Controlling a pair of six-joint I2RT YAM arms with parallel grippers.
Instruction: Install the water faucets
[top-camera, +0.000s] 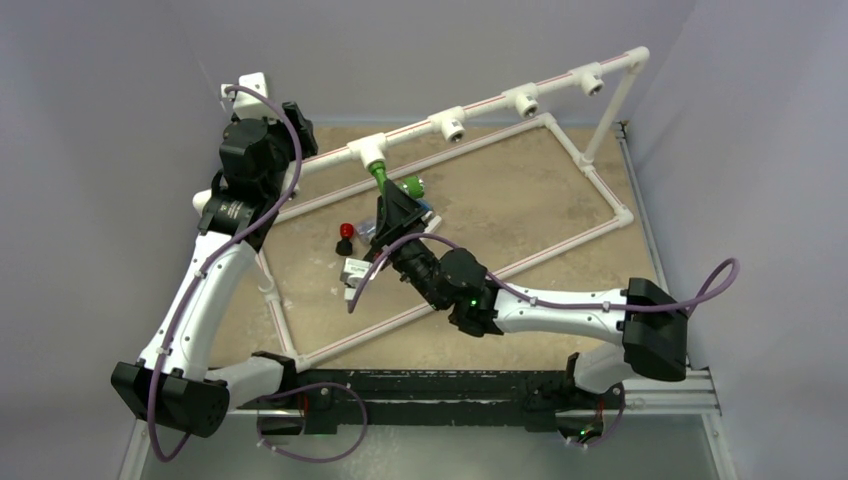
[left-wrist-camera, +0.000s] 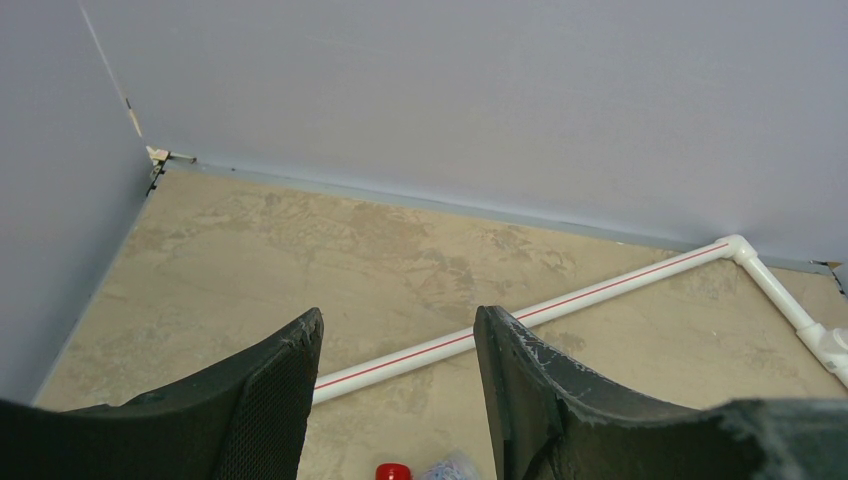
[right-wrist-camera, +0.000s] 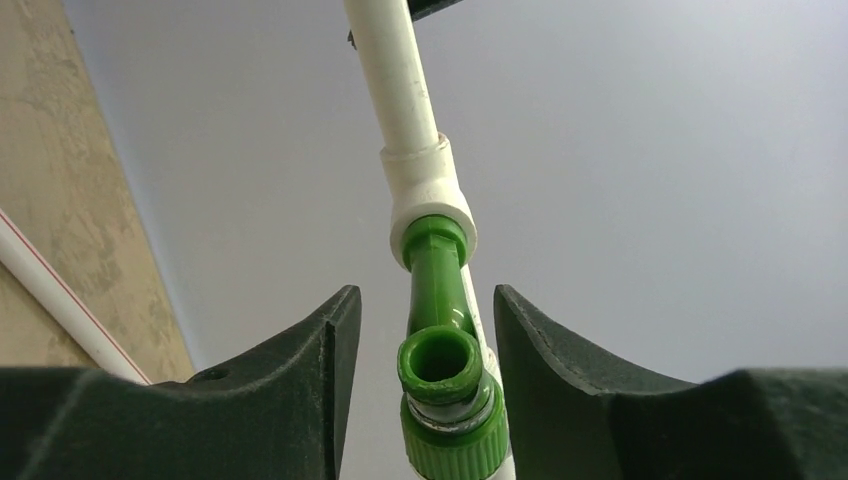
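Faucets lie in two places. Green faucet (top-camera: 381, 177) (right-wrist-camera: 437, 300) has its stem seated in the second-from-left tee fitting (top-camera: 371, 151) (right-wrist-camera: 428, 200) of the upper rail (top-camera: 490, 103), with the curved spout coming down toward the arms; in the right wrist view the spout mouth faces the camera. Right gripper (top-camera: 397, 208) (right-wrist-camera: 423, 292) straddles it with jaws part-way apart: there is a clear gap between the spout and one finger, while the other finger is just beside the threaded collar, contact there not decidable. Other tee fittings (top-camera: 452, 127) along the rail show open mouths. Black faucet (top-camera: 345, 237) (left-wrist-camera: 393, 471), red knob up, stands on the tan table (top-camera: 520, 200) (left-wrist-camera: 300, 250) inside the pipe frame (top-camera: 560, 245), near the right wrist. White faucet (top-camera: 366, 229) (left-wrist-camera: 448, 467) with its bluish handle lies farther right, behind the right gripper, too small for detail. Left gripper (top-camera: 296, 122) (left-wrist-camera: 395, 330) hangs by the left end of the upper rail, jaws wide with nothing between them. Base pipe (left-wrist-camera: 560, 305), red-striped, runs across the table below it.
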